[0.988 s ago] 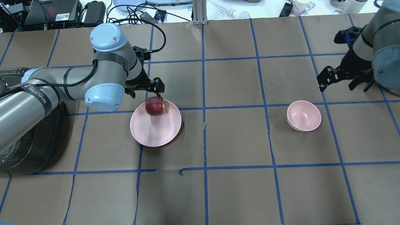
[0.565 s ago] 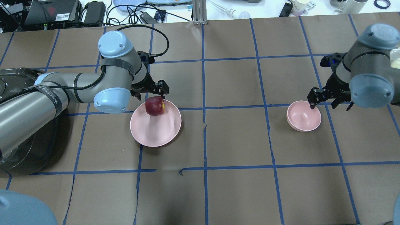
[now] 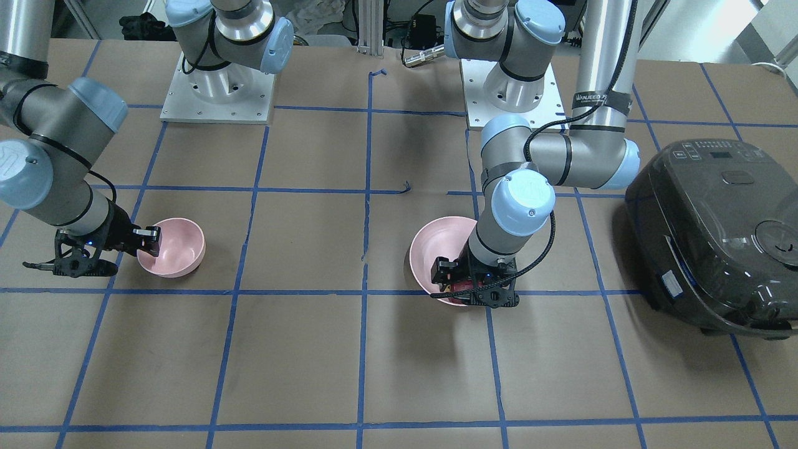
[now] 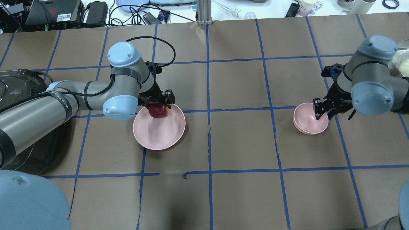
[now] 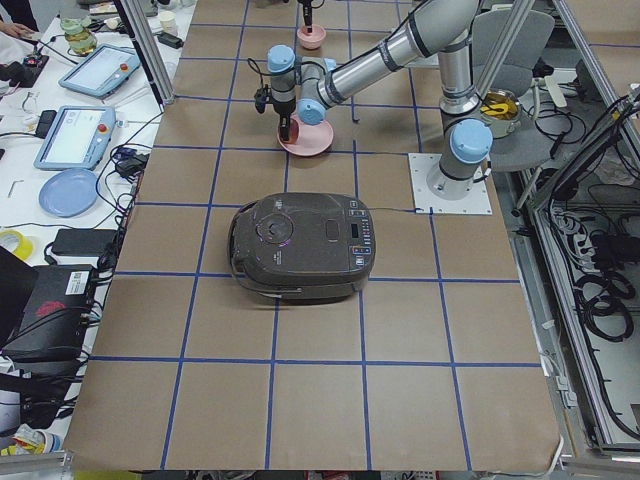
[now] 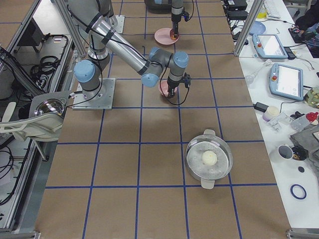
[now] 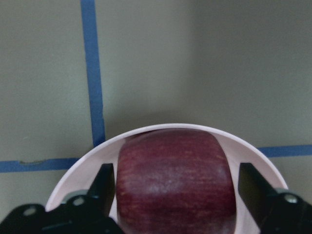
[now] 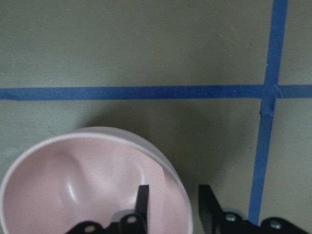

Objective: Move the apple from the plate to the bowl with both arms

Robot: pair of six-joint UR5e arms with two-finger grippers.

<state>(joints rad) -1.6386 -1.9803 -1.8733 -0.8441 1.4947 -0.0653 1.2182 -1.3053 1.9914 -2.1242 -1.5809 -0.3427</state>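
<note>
Apple [image 7: 173, 175] on plate [image 4: 159, 135], inside open left claw [image 7: 179, 190]

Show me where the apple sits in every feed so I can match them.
Exterior front-facing: apple on plate's bottom rim, mostly covered.
Overhead exterior: plate's top rim.
Exterior left: too small to tell.
Exterior right: far plate, tiny.
Left wrist-mounted: centre, bottom.
Right wrist-mounted: absent.
Landmark: the plate.

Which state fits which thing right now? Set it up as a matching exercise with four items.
Things:
1. apple
2. bowl
3. left end effector
4. right end effector

States:
A. holds no fruit
B. one finger inside the bowl, one outside
C. resting on the plate
D. open, fingers either side of the apple

Pairs: 1-C, 2-A, 3-D, 4-B
</note>
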